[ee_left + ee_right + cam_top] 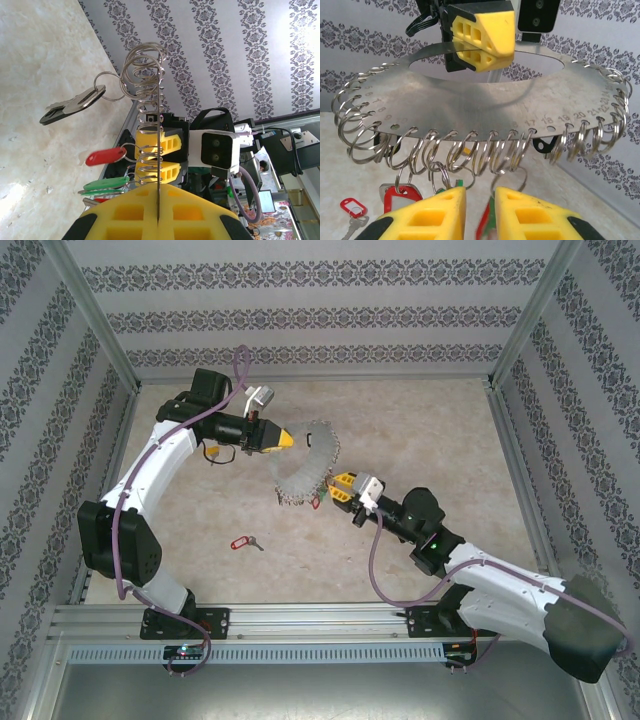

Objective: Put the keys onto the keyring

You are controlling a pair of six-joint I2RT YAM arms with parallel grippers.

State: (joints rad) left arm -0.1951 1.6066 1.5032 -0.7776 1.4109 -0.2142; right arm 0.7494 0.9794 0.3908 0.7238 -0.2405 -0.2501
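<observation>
1. Top external view: my left gripper [283, 438] is clamped on the far-left edge of the keyring [305, 465]. The keyring is a flat silver ring-shaped plate, held tilted above the table [430, 430].
2. Same view: my right gripper [338, 487] sits at the plate's near-right edge, where tagged keys hang. I cannot tell its grip from here.
3. Same view: a loose red-tagged key [243, 541] lies on the table, well apart from the plate and nearer my bases.
4. Left wrist view: the left gripper [158, 200] is clenched on the keyring [159, 125], seen edge-on as a thin vertical line, with split rings [142, 65] coiled along it.
5. Same view: a black-tagged key [72, 106] hangs from an upper ring. A red tag [105, 156] and a green tag [106, 183] hang lower, beside the right gripper [156, 156].
6. Right wrist view: the keyring [485, 107] spans the frame, with numbered holes along its rim carrying the split rings [470, 150]. The left gripper [490, 47] bites its far edge.
7. Same view: the right gripper [477, 210] shows a narrow gap between its fingers, with red and green tag edges in that gap. I cannot tell whether it is pinching them.
8. Same view: the loose red-tagged key [351, 207] lies on the table at lower left.
</observation>
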